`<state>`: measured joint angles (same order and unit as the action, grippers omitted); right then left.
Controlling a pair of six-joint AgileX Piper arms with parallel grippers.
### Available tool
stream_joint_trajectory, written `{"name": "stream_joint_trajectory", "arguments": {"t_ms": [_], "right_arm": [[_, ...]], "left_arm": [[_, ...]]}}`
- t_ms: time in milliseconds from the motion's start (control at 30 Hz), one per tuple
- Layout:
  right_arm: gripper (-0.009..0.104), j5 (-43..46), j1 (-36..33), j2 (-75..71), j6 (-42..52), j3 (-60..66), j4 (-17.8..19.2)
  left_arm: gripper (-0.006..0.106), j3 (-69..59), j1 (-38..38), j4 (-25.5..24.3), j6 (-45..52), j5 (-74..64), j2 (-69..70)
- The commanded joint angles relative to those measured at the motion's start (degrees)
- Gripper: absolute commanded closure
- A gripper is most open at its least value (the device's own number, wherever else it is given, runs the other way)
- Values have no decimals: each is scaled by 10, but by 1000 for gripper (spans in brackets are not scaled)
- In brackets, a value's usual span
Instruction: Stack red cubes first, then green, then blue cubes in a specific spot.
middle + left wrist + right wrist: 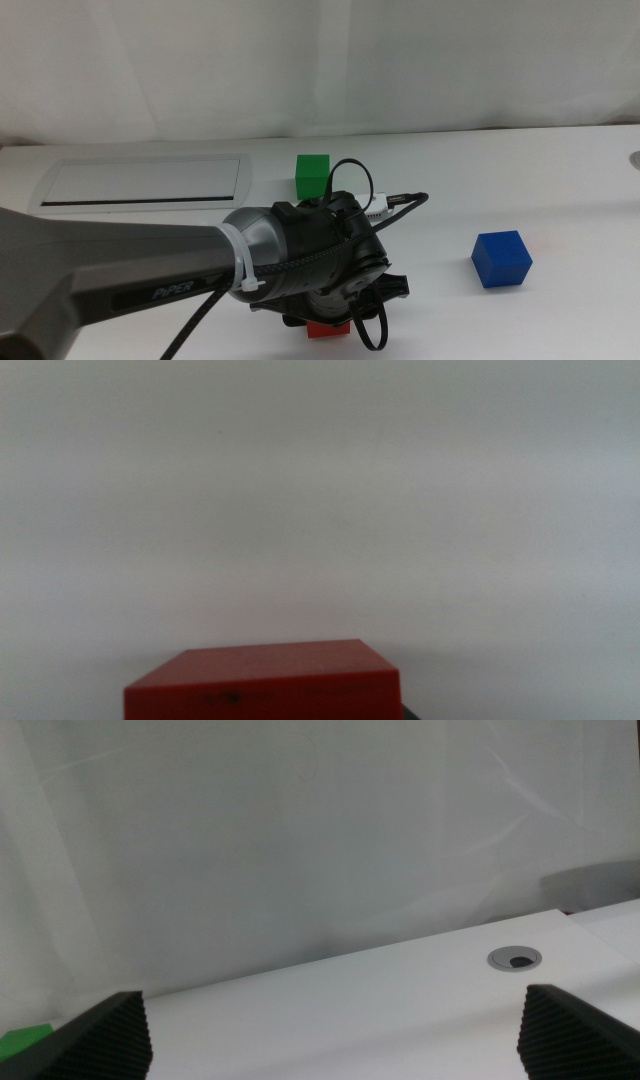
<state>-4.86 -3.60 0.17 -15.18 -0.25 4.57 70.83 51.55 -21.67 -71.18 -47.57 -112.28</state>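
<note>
Left gripper (330, 322) gripping half-hidden red cube (328, 330); right jaws spread wide.

Lab or test bench, by the look of it. Plain white tabletop (560, 170) against a hanging white sheet (320, 60). Long grey-rimmed recessed panel (145, 183) set in the surface, and a round cable grommet (514, 958). Piper-branded robot arm (130, 280) with zip-tied cabling. Three plain coloured cubes, no household clutter.
</note>
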Motion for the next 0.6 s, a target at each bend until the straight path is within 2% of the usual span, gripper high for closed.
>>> {"name": "stream_joint_trajectory", "arguments": {"t_ms": [0,400,533,567], "right_arm": [[-8,6,2,-19,2,23,2],[-8,6,2,-19,2,23,2],[-8,6,2,-19,2,23,2],[-8,6,2,-19,2,23,2]], "left_arm": [[103,3,4,-4,-7,4,-6],[101,3,4,-3,15,13,-13],[88,3,4,-3,29,14,-13],[82,3,4,-3,33,14,-13]]}}
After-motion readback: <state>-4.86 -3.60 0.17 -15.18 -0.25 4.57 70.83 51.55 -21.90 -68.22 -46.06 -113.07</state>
